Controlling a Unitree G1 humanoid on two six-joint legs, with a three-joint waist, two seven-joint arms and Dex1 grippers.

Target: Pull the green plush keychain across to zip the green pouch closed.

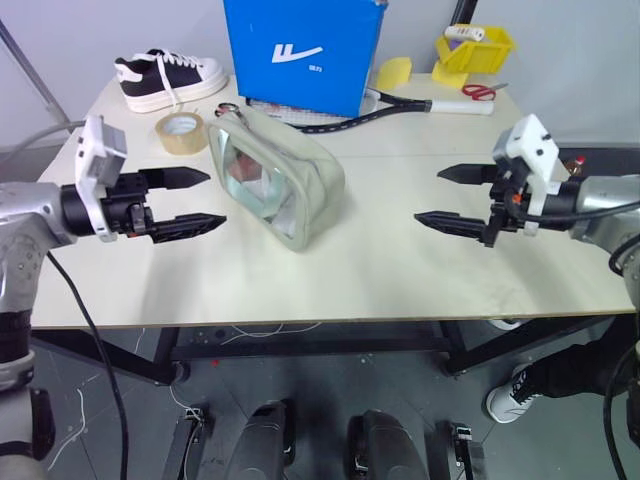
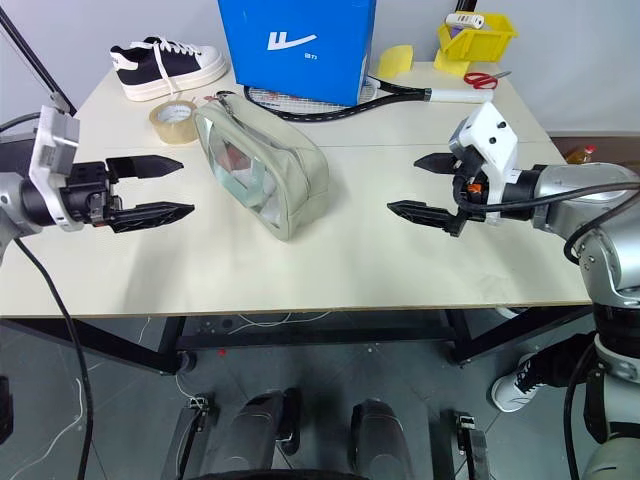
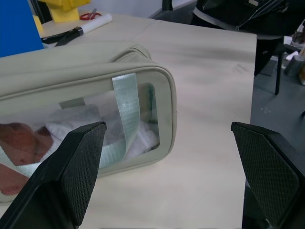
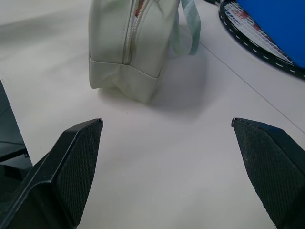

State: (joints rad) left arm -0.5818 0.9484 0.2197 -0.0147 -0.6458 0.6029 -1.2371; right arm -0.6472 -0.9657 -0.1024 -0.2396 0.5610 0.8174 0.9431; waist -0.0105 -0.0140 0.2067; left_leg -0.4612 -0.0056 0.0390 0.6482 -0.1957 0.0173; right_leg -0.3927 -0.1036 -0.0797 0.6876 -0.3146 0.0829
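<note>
On the pale table the pouch lies between my two arms, slanting from the far left, by the tape roll, toward the near middle. Its clear window side faces my left gripper, and a light green strap runs down over that window. My left gripper hovers just beside that side with its fingers spread wide and nothing between them. My right gripper hangs well apart from the pouch on the other side, fingers likewise spread and empty, pointing back toward it.

From my right wrist I see the pouch's near end and the zipper running up along its top. Something reddish shows at the far end of that line, but I cannot make out the keychain itself; I judge it sits at the far end, near the blue box.

So I take this as the very start: both arms are poised and nothing is grasped. Next I would bring one gripper in to steady the pouch's body so it will not slide, likely the left, since it is already close. The other must reach to the far end of the zipper, find the fuzzy ball, pinch it, and draw it along the zipper line. A soft bag may buckle or drag along, so the hold must come first.
</note>
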